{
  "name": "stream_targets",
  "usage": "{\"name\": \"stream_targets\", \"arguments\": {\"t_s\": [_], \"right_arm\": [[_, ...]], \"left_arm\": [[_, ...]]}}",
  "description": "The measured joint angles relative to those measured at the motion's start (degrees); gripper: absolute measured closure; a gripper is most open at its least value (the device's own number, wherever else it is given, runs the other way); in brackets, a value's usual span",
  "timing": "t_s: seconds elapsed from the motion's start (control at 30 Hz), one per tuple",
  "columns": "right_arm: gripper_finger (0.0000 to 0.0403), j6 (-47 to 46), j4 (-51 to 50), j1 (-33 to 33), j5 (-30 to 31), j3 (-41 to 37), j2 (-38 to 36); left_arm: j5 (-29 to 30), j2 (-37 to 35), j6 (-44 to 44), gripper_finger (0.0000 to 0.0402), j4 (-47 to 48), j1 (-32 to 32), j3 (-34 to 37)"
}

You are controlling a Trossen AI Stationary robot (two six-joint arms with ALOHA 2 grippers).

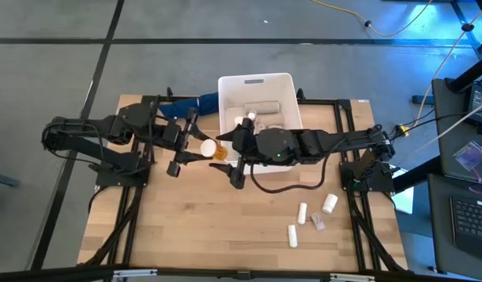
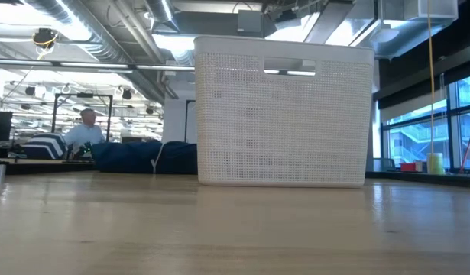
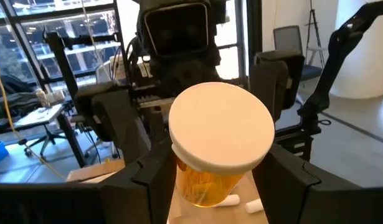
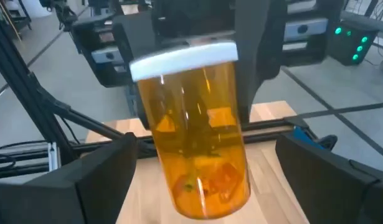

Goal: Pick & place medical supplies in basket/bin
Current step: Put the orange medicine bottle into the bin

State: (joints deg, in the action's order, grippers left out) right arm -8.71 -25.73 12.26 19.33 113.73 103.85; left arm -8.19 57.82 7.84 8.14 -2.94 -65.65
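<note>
Two grippers meet mid-desk beside tub (image 1: 255,81) at far edge: left gripper (image 1: 195,146) clamped on orange pill bottle (image 1: 212,149); right gripper (image 1: 233,157) spread wide around it. Likely handover; early release risks bottle dropping, rolling.

An orange bottle (image 3: 213,158) with a wide white cap fills the centre of the frame, held between the left gripper's (image 3: 222,186) dark jaws at lower left and lower right. Behind it, at top centre, looms the right gripper (image 3: 179,37). Two small white tubes (image 3: 241,202) lie on the table (image 3: 91,174) at bottom centre.
</note>
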Motion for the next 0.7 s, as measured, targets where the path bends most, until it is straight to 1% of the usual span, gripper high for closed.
{"name": "stream_targets", "arguments": {"t_s": [0.1, 0.17, 0.43, 0.57, 0.7], "right_arm": [[0.0043, 0.0, -0.2, 0.0, 0.0, 0.0, 0.1], [0.0062, 0.1, -0.2, 0.0, 0.0, 0.0, 0.1], [0.0161, 1.9, -0.2, 0.0, 0.0, 0.0, 0.1], [0.0203, 2.7, -0.2, 0.0, 0.0, 0.0, 0.1], [0.0229, 2.5, -0.3, 0.0, 0.0, 0.0, 0.1]], "left_arm": [[0.4, -0.1, 0.0, 0.0219, -0.3, 0.0, 0.0], [1.0, 0.0, -0.1, 0.0219, -0.2, 0.0, 0.0], [1.0, 0.0, -0.1, 0.0219, -0.2, 0.0, 0.0], [1.0, 0.0, -0.2, 0.0209, -0.2, 0.0, 0.0], [1.2, 0.0, -0.2, 0.0197, -0.2, 0.0, 0.0]]}}
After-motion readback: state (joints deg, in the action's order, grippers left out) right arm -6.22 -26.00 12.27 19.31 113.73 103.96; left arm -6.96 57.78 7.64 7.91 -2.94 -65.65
